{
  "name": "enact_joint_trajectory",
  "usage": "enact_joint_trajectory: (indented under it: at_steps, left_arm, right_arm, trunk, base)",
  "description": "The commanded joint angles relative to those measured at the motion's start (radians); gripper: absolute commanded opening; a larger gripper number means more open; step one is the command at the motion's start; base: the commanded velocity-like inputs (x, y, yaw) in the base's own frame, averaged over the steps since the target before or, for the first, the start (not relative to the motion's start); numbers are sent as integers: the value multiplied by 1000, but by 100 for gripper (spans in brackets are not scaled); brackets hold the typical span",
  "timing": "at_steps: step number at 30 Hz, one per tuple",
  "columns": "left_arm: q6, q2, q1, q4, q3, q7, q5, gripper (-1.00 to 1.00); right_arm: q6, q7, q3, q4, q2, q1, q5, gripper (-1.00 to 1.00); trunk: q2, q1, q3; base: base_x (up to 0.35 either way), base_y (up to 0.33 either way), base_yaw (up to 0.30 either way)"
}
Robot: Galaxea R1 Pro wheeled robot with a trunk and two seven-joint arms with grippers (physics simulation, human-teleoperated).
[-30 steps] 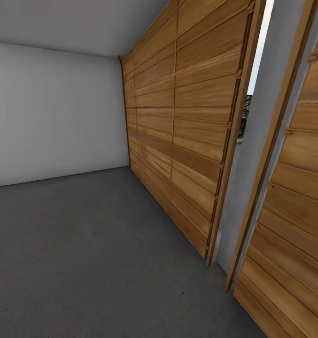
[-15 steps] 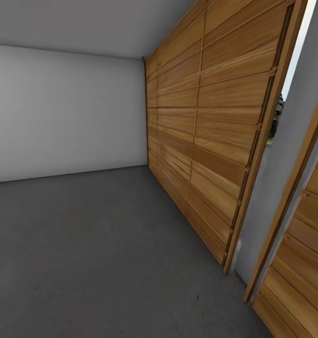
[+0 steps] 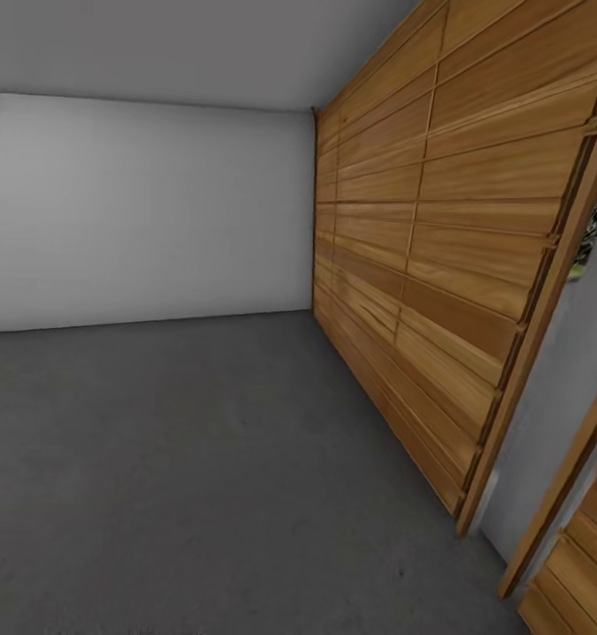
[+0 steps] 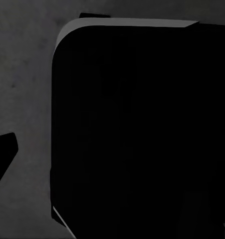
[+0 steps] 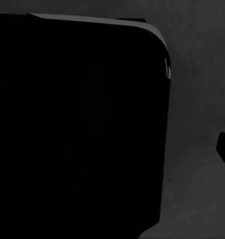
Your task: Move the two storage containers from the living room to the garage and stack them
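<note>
Two bins nowhere located from these renders; no judging how far along the task is. Head view: inside the garage (image 3: 139,212), dark speckled floor (image 3: 183,476) running to a plain white-grey wall (image 3: 139,220), slatted wooden door (image 3: 439,265) at right with a pale pillar (image 3: 554,414) beyond it. Compared with a second ago, door and pillar slid rightward, more wall exposed: a camera turn leftward, not moving things. Left wrist view: large black rounded body (image 4: 142,134) over grey concrete; finger state impossible to tell. Right wrist view: similar black mass (image 5: 77,129) above concrete; fingers likewise unreadable.
</note>
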Motion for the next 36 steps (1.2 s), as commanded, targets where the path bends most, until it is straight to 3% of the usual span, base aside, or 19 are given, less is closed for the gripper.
enact_joint_trajectory:
  at_steps: [1,36]
  left_arm:
    - [-2,0,0,0,2,0,7,100]
    - [-8,-7,0,-7,0,0,8,100]
  right_arm:
    - [-6,0,1,1,0,0,0,100]
    - [-4,-1,5,1,-11,0,6,100]
  trunk:
    - [0,0,-1]
    - [0,0,4]
  base:
    - [0,0,283]
    - [0,0,283]
